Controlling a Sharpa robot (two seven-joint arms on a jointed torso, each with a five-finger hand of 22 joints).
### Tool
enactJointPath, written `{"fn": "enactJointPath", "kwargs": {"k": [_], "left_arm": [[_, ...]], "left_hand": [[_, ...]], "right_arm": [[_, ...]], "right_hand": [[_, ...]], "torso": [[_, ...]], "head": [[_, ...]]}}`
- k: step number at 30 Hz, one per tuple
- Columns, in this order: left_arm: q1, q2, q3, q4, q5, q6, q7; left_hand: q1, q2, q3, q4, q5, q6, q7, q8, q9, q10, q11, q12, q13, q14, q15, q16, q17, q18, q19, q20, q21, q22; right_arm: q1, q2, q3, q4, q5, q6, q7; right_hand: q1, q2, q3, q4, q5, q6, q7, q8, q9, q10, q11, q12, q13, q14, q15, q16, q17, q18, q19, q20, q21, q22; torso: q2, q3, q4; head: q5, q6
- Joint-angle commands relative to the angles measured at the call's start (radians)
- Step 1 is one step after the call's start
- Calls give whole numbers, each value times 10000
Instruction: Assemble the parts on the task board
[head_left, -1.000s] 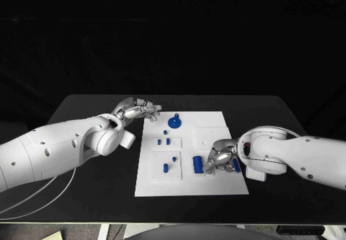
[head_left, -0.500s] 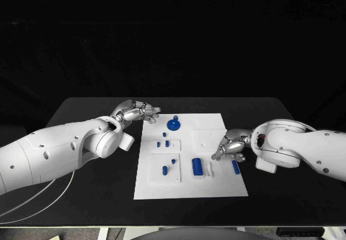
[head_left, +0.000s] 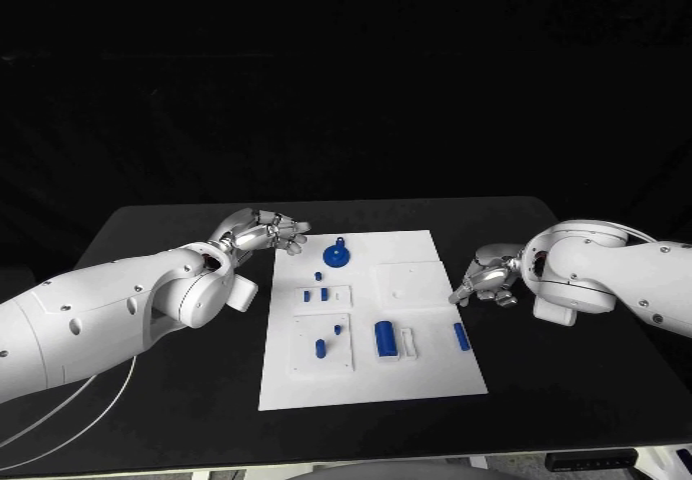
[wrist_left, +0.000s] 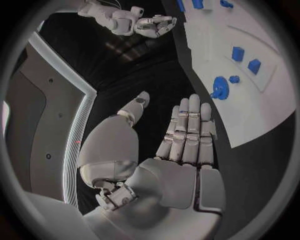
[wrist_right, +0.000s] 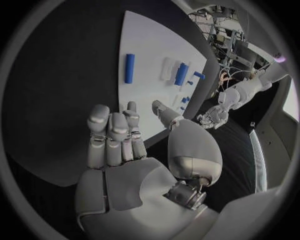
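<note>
Both hands were off the task board (head_left: 433, 370) and held nothing. Left hand (head_left: 263, 232) hovered over the black table (head_left: 173, 225) just beside the board's far left corner; in the left wrist view (wrist_left: 181, 145) its fingers lay straight and close side by side, with the thumb standing apart. Right hand (head_left: 490, 279) was just beside the board's right edge, about at the middle of it; its fingers (wrist_right: 112, 135) were bent and slightly apart in the right wrist view, with the palm empty.

On the board, a round blue part with a small knob (head_left: 335, 256) lay near the far left corner. Nearer to the robot, a raised white plate (head_left: 323, 295) carried two small blue pieces (head_left: 316, 295). Closer still, another white plate (head_left: 326, 343) held two small blue pegs (head_left: 322, 347); I could not tell whether they stood in holes or only lay there. Beside that plate lay a blue cylinder (head_left: 385, 336) touching a small white block (head_left: 410, 343), and a thinner blue bar (head_left: 462, 336) lay near the board's right edge.
</note>
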Motion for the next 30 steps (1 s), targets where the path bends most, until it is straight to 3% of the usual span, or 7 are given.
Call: {"fn": "enactJointPath", "kwargs": {"k": [1,4,8,12,15,20,30], "left_arm": [[-3,41,7,19,24,193,70],[-3,35,7,23,24,192,63],[-3,25,6,26,24,194,53],[-3,27,6,32,24,204,57],[-4,14,6,48,24,217,56],[-4,-3,6,43,27,242,69],[-4,-23,6,71,27,214,78]], "left_hand": [[4,62,-47,-17,32,-10,-31,63,-9,11,-19,-60,3,43,23,-44,15,130,6,80,-49,16],[2,65,-47,-15,33,-11,-31,64,-10,9,-18,-61,2,41,24,-48,18,129,5,81,-52,18],[-2,67,-48,-12,34,-11,-31,64,-11,8,-17,-62,2,40,25,-54,22,128,3,82,-54,20],[-5,67,-49,-10,34,-12,-31,65,-12,7,-17,-62,2,40,26,-58,26,128,2,83,-57,22],[-7,69,-49,-9,34,-13,-31,65,-13,6,-16,-63,2,39,27,-62,29,128,1,83,-59,23],[-11,73,-50,-6,34,-14,-30,65,-15,5,-15,-64,1,40,27,-67,35,128,1,83,-62,26],[-5,70,-50,-13,37,-39,-22,55,-24,-7,-11,-72,-1,37,30,-89,55,128,-5,84,-75,35]], "right_arm": [[15,-5,-1,120,-736,1370,-538],[15,-13,-4,179,-854,1725,-560],[14,-34,-20,246,-913,1772,-570],[9,31,-116,242,-990,1646,-587],[-8,109,-224,283,-992,1512,-580],[-108,214,-282,306,-1048,1427,-591],[-334,374,-290,302,-1214,1343,-586]], "right_hand": [[15,156,-78,-5,-14,167,16,103,37,-84,-31,-43,-37,-14,11,-95,-5,583,-111,27,-65,68],[18,172,-83,-9,-15,210,3,118,46,-89,-43,-60,-51,-18,3,-111,-13,581,-131,44,-74,69],[0,211,-98,-4,-15,256,-9,131,54,-90,-54,-77,-66,-17,-3,-124,-20,579,-149,68,-79,73],[-304,398,-164,263,-15,303,-20,123,55,-87,-64,-111,-98,-18,-8,-154,-37,567,-189,130,-104,72],[-313,418,-161,273,-15,323,-28,128,59,-81,-71,-110,-100,-15,-11,-154,-38,574,-195,135,-102,76],[-281,482,-117,271,-15,382,-49,143,71,-53,-92,-101,-104,-3,-24,-150,-36,583,-196,146,-86,91],[-256,547,-90,247,-15,420,-64,143,77,-34,-106,-97,-109,3,-36,-146,-33,583,-205,161,-70,109]], "torso": [[-10,-9,21],[-17,-6,27],[-10,0,19],[-7,-14,5],[1,-7,20],[5,3,23],[-5,1,19]], "head": [[-250,91],[-338,127],[-389,137],[-482,136],[-537,108],[-556,56],[-557,-28]]}}
